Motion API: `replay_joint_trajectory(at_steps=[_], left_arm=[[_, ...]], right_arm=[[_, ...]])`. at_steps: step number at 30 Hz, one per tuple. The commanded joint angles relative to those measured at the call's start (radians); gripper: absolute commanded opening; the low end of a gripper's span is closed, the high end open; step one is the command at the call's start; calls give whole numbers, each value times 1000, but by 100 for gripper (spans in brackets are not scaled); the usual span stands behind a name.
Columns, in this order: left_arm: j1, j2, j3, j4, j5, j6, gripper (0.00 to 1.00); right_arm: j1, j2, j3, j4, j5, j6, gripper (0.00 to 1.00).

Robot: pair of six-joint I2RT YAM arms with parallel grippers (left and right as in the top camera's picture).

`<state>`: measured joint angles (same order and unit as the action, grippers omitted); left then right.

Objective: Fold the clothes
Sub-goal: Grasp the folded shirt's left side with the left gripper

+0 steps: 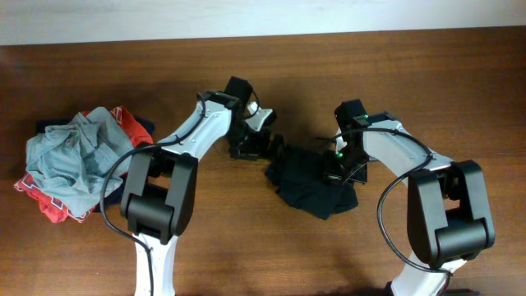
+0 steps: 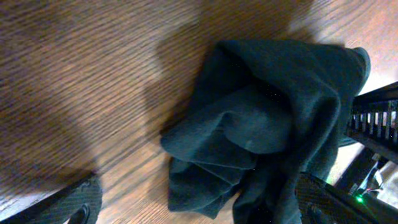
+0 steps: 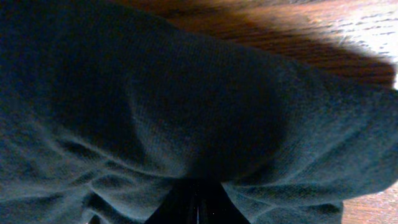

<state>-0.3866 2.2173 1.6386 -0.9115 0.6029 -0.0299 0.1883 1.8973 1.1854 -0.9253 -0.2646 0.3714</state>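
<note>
The black T-shirt [image 1: 306, 187] lies crumpled in a heap at the table's middle. No logo shows. My left gripper [image 1: 268, 146] is at the heap's left edge. In the left wrist view its fingers [image 2: 199, 214] are spread wide, and the shirt [image 2: 267, 118] lies ahead and partly between them. My right gripper [image 1: 335, 174] is down on the heap's right side. In the right wrist view the dark fabric [image 3: 186, 106] fills the frame and bunches into the closed jaws [image 3: 196, 208].
A pile of other garments [image 1: 74, 164], grey-blue on top with red-and-white and navy beneath, sits at the table's left. The brown wooden table [image 1: 246, 247] shows around the heap. A pale wall runs along the far edge.
</note>
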Motion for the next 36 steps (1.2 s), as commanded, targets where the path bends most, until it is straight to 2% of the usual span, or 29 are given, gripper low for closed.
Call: replay_joint_trajectory(at_steps=[1,4,10,16,25,27,28,32,36], left_arm=[[-15,17,9,6,-27,19,99],[-27,43,1,6,-15,18,99],[-72,115,-13,13,101,19,99],[-82,120,-11,19,155,19,99],[-115,120,-12,11,159,23,94],[-130,120,-12,13,152,22,89],[-135,120,-12,14,147,22,82],[-134,120,-12,14,140,14,66],[-132,120,-12,15,142,15,42]], right_arm=[[6,42,-9,10,-18,11,4],[6,42,-8,10,-24,11,4],[6,42,-8,10,-24,11,4],[6,42,-9,10,-24,11,4],[6,42,-8,10,-24,11,4],[6,42,-8,10,-24,11,4],[6,42,-8,10,-24,11,4],[6,42,-9,10,-24,11,4],[6,42,-8,9,-24,11,4]])
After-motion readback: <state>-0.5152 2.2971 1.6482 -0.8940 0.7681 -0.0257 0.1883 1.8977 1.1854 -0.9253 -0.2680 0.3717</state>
